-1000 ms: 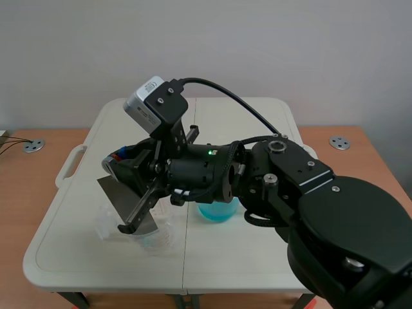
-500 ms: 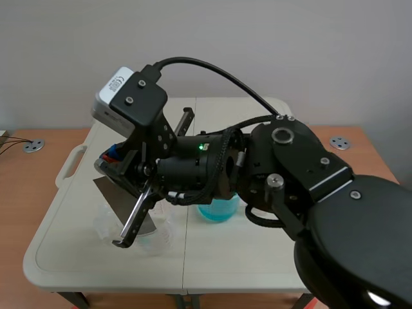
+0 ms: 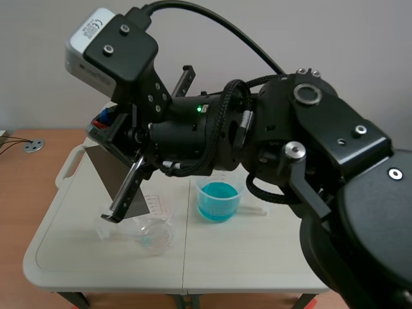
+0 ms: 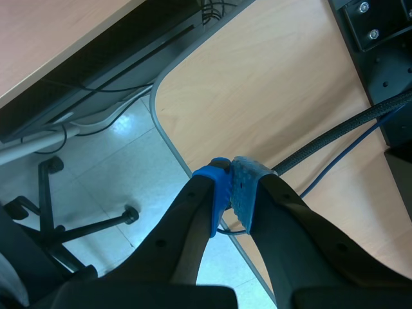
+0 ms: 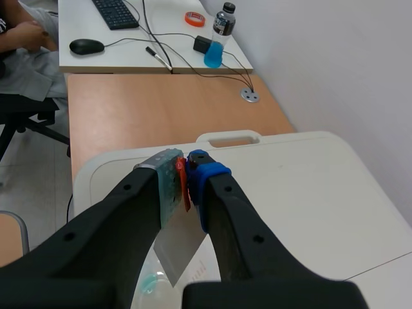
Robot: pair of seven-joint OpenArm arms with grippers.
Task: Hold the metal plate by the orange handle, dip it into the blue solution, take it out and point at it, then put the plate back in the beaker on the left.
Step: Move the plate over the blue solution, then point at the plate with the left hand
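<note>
Right gripper (image 5: 187, 168) pinching the orange handle (image 5: 185, 196); I reckon the metal plate (image 3: 106, 167) is stiff, light, slippery. Left gripper (image 4: 230, 193) pressed together, empty.

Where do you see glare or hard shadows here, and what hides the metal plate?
Scene view: even light, no glare on the metal plate, no hard shadows on the table; the right claw's finger crosses it. Right wrist view: that claw covers most of its handle.

The plate (image 3: 106, 167) is dull grey metal, smooth and matt; its orange handle (image 5: 183, 187) looks like plastic. The left beaker (image 3: 147, 233) is clear and glossy. The table (image 3: 257, 254) has a matt cream plastic top.
</note>
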